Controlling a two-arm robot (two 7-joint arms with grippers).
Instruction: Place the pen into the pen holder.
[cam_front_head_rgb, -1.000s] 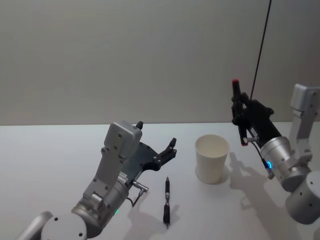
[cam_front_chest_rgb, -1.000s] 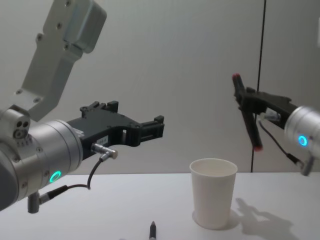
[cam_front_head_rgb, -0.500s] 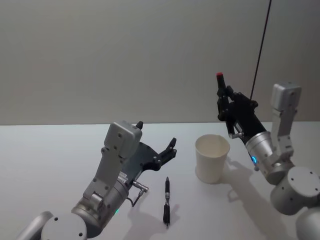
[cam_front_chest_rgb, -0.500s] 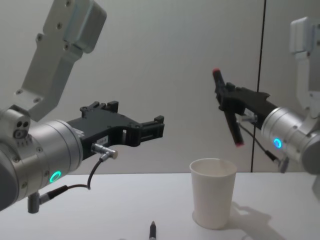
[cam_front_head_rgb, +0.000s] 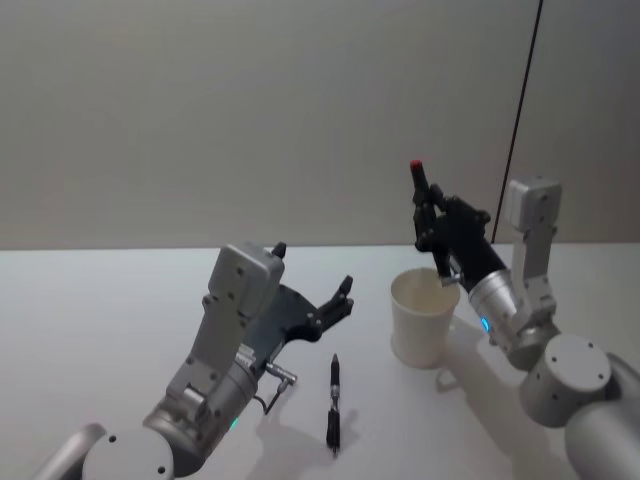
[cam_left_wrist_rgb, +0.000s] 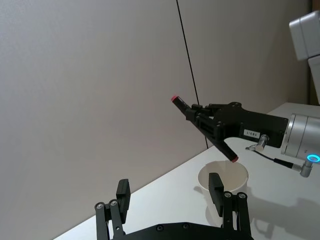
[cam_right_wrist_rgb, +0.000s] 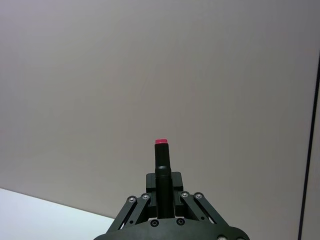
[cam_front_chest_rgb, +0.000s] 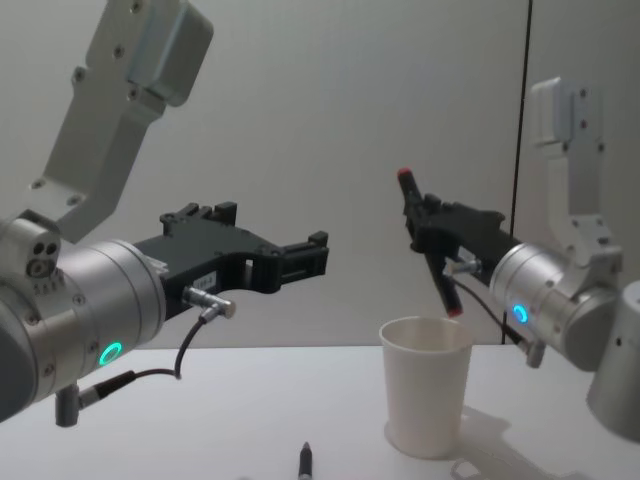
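A black pen with red ends is held nearly upright, slightly tilted, with my right gripper shut on its middle. Its lower red tip hangs just above the rim of the pen holder, a white paper cup standing on the table. The left wrist view shows the same pen slanting down toward the cup. My left gripper hovers open and empty to the left of the cup, above the table.
A second black pen lies on the white table in front of my left gripper, left of the cup. A grey wall with a dark vertical seam stands behind.
My right gripper has carried the pen leftward and down, from right of the cup to just over its mouth. The left arm and the pen on the table have not moved.
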